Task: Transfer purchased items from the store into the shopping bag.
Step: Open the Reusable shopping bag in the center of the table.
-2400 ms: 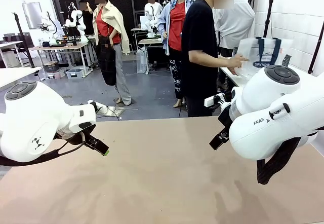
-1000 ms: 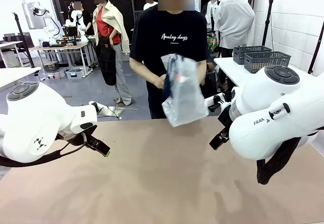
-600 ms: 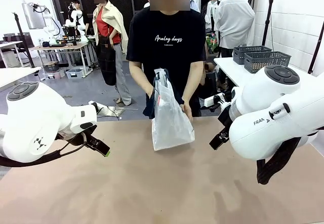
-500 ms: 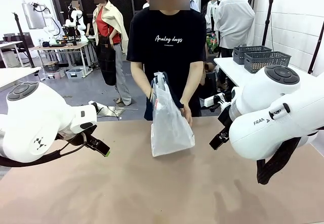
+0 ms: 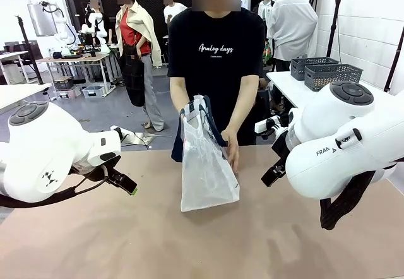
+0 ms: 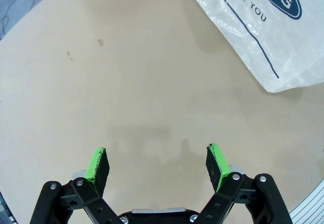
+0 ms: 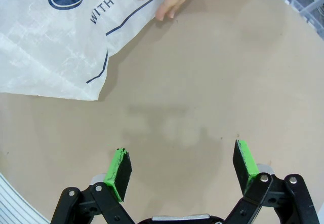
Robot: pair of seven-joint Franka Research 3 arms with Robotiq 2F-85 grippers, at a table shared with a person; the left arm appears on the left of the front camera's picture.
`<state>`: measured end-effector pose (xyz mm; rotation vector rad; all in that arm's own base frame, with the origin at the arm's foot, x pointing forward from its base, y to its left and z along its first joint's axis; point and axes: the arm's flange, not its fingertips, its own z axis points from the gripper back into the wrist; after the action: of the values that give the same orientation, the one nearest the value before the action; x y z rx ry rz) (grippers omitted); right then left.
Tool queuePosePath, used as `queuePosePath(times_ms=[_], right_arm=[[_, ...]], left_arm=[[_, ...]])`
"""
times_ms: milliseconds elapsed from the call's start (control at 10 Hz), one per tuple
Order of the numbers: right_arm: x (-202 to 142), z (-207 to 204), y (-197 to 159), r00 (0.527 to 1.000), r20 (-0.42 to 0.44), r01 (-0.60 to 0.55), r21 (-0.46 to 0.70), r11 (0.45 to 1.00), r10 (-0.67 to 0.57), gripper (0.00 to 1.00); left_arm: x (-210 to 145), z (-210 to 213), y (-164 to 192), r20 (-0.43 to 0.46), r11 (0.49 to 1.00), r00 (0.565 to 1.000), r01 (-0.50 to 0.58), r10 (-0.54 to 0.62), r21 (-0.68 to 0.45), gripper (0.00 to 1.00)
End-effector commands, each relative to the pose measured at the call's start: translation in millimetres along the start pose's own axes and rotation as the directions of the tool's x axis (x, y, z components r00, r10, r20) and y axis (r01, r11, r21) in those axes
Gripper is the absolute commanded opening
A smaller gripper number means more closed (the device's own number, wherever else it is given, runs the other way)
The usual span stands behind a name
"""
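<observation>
Bag (image 5: 205,168) stands upright at centre frame, on the far part of the counter (image 5: 113,241). The person steadies it with one palm (image 5: 231,153) on its right face and the other at the navy handles.

Left hand (image 6: 158,155): jaws fully apart, nothing held, over bare counter; bag corner at upper right of its view.

Right hand (image 7: 183,159): jaws fully apart, empty; bag at upper left.

Two grey baskets (image 5: 328,72) sit on a side table (image 5: 284,87), upper right.

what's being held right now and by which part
The left gripper and right gripper are open, empty. A person's hand holds the shopping bag at its top, by the handles.
</observation>
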<state>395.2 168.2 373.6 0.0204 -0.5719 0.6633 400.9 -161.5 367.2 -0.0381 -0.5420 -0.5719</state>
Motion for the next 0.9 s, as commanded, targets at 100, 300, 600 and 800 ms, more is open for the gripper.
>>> queuePosePath(times_ms=[100, 300, 600, 800], right_arm=[[-0.1, 0.0, 0.0, 1.000, 0.000, 0.000, 0.000, 1.000, 0.000, 1.00], [-0.1, 0.0, 0.0, 1.000, 0.000, 0.000, 0.000, 1.000, 0.000, 1.00], [-0.1, 0.0, 0.0, 1.000, 0.000, 0.000, 0.000, 1.000, 0.000, 1.00], [-0.1, 0.0, 0.0, 1.000, 0.000, 0.000, 0.000, 1.000, 0.000, 1.00]], left_arm=[[-0.1, 3.0, 2.4, 0.005, 1.000, 1.000, 0.011, -0.011, 0.007, 1.00], [-0.1, 3.0, 2.4, 0.005, 1.000, 1.000, 0.011, -0.011, 0.007, 1.00], [-0.1, 3.0, 2.4, 0.005, 1.000, 1.000, 0.011, -0.011, 0.007, 1.00], [-0.1, 3.0, 2.4, 0.005, 1.000, 1.000, 0.011, -0.011, 0.007, 1.00]])
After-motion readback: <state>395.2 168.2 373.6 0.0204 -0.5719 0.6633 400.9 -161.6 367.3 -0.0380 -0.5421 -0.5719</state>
